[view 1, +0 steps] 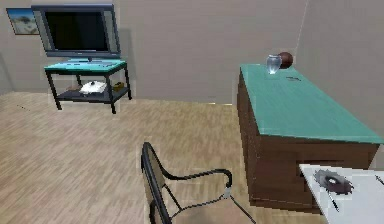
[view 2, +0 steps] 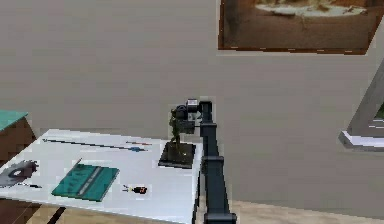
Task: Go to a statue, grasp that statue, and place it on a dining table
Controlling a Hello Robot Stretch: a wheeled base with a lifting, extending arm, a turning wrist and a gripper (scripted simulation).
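A small dark statue (view 2: 178,138) on a dark square base stands on the white dining table (view 2: 150,196), near its far right side in the arm side view. The arm's dark bar rises from the bottom edge, and the gripper (view 2: 183,115) sits at the statue's top. With the statue standing on the table at the gripper's far end, I cannot tell whether the gripper holds anything. A corner of the same white table (view 1: 362,182) appears at the forward view's lower right.
On the table lie a teal flat object (view 2: 86,181), a thin pen-like stick (view 2: 100,146) and a dark round item (view 2: 17,175). Ahead stand a teal-topped wooden dresser (view 1: 300,115), a chair (view 1: 180,190) and a TV (view 1: 76,32) on a stand. A painting (view 2: 300,25) hangs on the wall.
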